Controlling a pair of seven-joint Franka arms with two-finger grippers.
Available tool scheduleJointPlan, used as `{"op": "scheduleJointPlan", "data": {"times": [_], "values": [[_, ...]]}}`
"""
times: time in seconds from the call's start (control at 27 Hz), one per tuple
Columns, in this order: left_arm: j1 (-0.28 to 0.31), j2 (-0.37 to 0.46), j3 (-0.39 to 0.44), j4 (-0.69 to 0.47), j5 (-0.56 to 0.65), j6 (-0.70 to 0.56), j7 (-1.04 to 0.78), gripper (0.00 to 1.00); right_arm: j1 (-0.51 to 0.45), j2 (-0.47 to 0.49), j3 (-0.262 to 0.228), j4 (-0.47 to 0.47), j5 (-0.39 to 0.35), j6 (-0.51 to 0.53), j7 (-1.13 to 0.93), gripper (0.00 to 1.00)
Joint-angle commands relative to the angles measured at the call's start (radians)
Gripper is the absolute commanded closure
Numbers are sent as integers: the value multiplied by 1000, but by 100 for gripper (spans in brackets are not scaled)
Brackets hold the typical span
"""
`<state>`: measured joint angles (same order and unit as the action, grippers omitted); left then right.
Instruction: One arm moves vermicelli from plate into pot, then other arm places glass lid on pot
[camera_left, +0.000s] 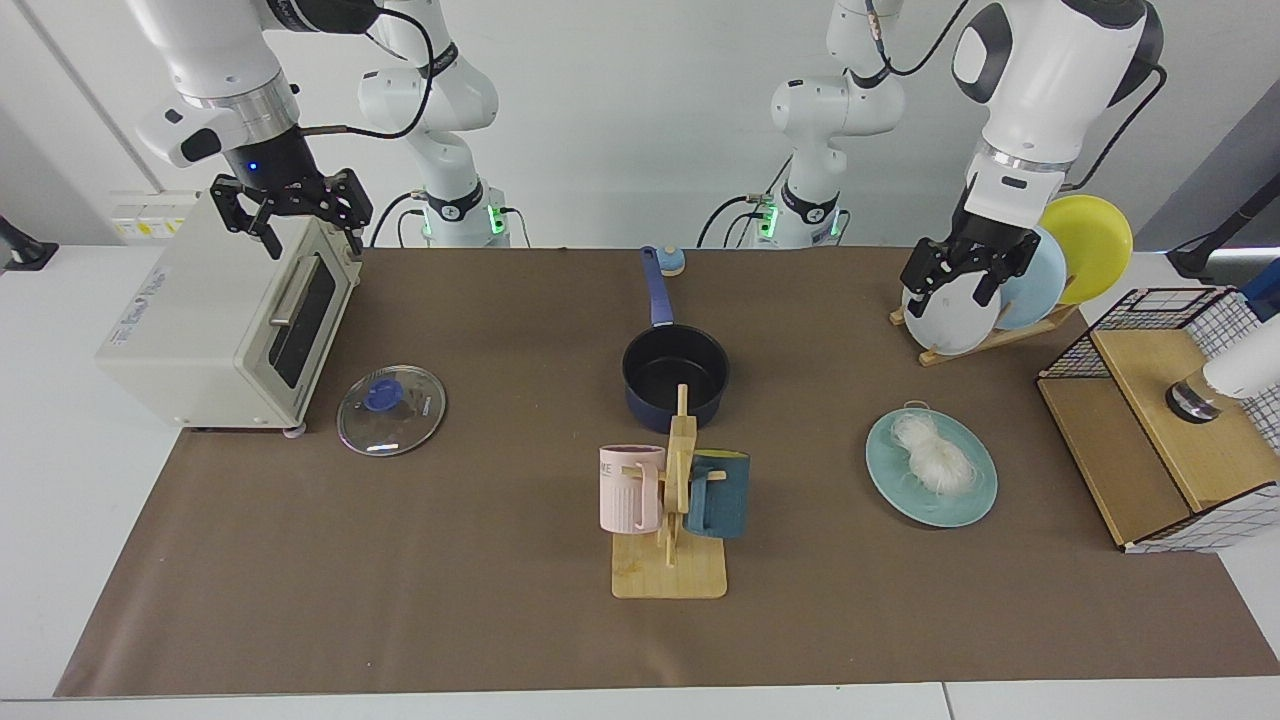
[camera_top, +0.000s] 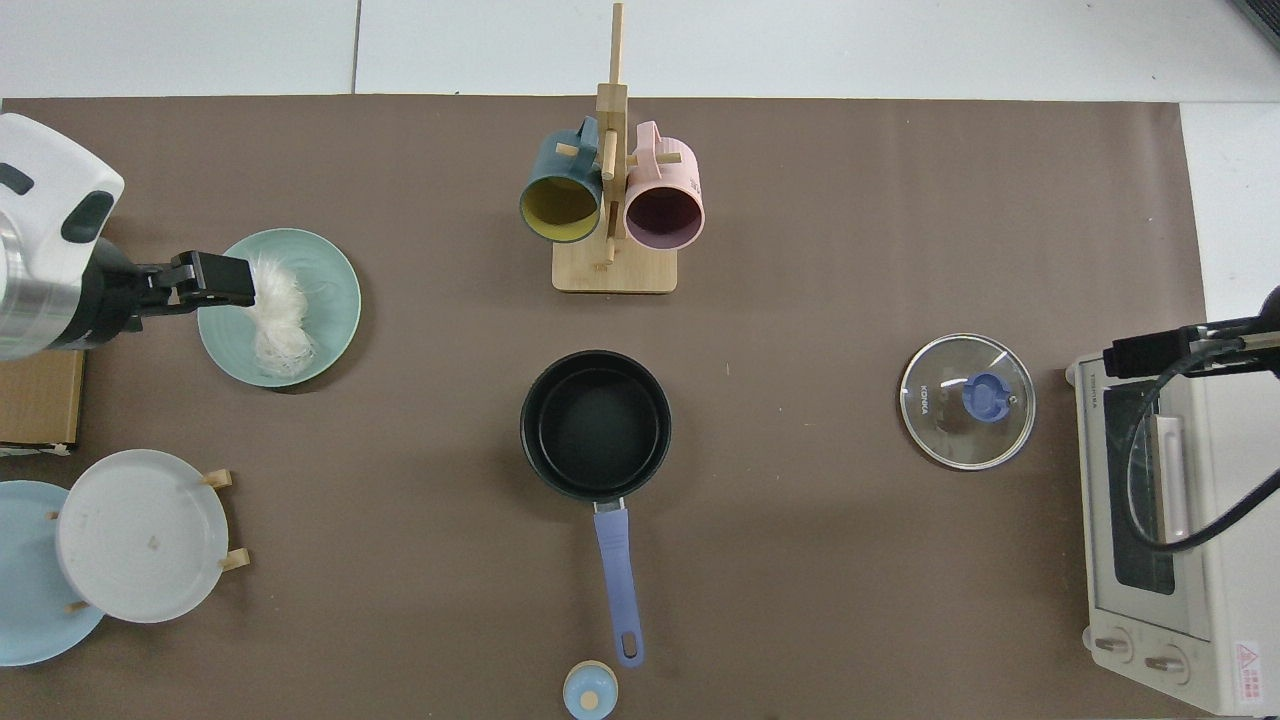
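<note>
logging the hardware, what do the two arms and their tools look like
Both arms are glossy white with dark joint bands and silver wrist rings. Black cables loop along them. Each base shows green lights. The left tool and right tool are black two-finger units; the right wrist shows a blue light.

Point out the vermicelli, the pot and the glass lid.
vermicelli (camera_left: 933, 454), facing view, on the middle of the white strand bundle.
pot (camera_top: 596, 425), top view, on its bare black inside floor.
glass lid (camera_left: 383, 394), facing view, on its blue centre knob.

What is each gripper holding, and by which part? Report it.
Nothing is held. The left gripper hangs open near the racked plates; the right gripper hangs open above the toaster oven. The vermicelli lies on its plate.
</note>
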<state>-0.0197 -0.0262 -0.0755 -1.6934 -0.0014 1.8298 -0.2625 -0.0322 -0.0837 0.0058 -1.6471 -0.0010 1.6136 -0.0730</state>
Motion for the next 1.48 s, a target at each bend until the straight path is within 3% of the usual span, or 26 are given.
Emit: {"op": "scheduleJointPlan", "data": {"times": [0.0,1.44], "values": [[0,-11,5,-2,-19,-17,6,0,-8,-18,2,-16,29,-3,-25,0],[0,-11,5,-2,-19,-17,6,0,-24,-16,0,-13,12,-9,-25,0]]}}
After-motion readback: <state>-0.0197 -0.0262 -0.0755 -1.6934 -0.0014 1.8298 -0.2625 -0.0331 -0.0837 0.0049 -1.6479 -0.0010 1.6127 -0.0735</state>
